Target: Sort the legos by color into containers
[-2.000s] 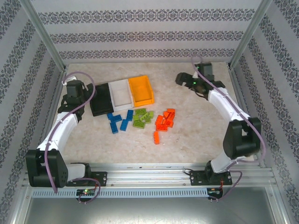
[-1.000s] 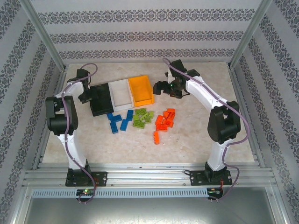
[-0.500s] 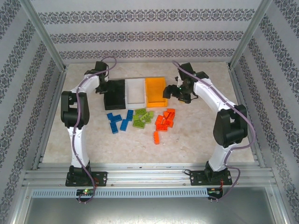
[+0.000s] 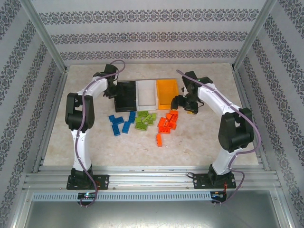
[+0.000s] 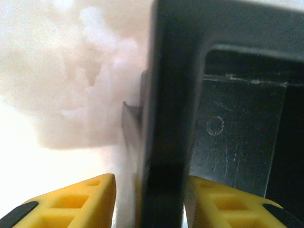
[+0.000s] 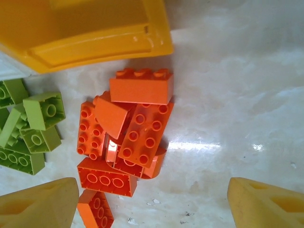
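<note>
Three bins stand in a row at the back: the black bin [image 4: 127, 95], the white bin [image 4: 146, 93] and the orange bin [image 4: 167, 90]. My left gripper [image 4: 114, 90] straddles the black bin's left wall [image 5: 164, 118], one yellow finger [image 5: 80, 199] outside and one inside, partly open. In front lie blue legos [image 4: 121, 122], lime green legos [image 4: 145, 118] and orange-red legos [image 4: 167, 122]. My right gripper [image 4: 183, 102] hangs wide open just above the orange-red pile [image 6: 137, 128], holding nothing. The orange bin's rim [image 6: 95, 28] is just beyond the pile.
One orange-red brick [image 4: 159, 139] lies apart, nearer the arms. Green bricks [image 6: 28, 128] sit left of the orange-red pile. Bare marble table [image 4: 204, 137] spreads to the right and front. Patterned walls and metal posts close in the back and sides.
The row of three bins has slid to the right along with my left gripper. My right gripper has moved from beside the orange bin down towards the orange-red legos.
</note>
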You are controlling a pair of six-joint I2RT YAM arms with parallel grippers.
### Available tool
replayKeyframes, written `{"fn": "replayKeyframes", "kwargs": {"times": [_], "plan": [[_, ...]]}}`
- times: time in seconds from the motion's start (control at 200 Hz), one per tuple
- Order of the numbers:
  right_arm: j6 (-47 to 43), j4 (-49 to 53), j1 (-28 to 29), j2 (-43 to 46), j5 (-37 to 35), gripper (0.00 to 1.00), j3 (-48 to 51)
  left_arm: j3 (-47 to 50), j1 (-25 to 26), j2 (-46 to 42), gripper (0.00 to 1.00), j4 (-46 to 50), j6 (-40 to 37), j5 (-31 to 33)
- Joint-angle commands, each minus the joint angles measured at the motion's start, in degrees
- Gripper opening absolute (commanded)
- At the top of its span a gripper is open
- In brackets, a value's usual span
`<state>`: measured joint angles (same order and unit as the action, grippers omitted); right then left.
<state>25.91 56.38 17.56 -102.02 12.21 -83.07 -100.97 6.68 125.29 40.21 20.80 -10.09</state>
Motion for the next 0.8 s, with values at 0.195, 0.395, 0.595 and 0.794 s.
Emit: {"fn": "replayKeyframes", "kwargs": {"times": [0.195,0.395,0.595,0.794], "plan": [[2.0,-1.2,4.2,-5.6,-2.2,0.77,-0.2,6.4,-1.8,-12.5,0.48,3.0,2.7,-0.6],[2.9,-2.4,6.0,-6.9,-2.0,0.68,2.2,13.5,-1.8,-18.8,0.50,2.0,3.5,-1.7],[3.8,-3.8,6.1,-8.2,-1.9,0.60,4.3,18.5,-1.8,-22.5,0.51,1.1,4.2,-2.7],[4.5,-4.6,6.2,-9.9,-3.0,0.56,5.7,20.3,-1.8,-24.6,0.51,1.3,4.0,-3.2]]}}
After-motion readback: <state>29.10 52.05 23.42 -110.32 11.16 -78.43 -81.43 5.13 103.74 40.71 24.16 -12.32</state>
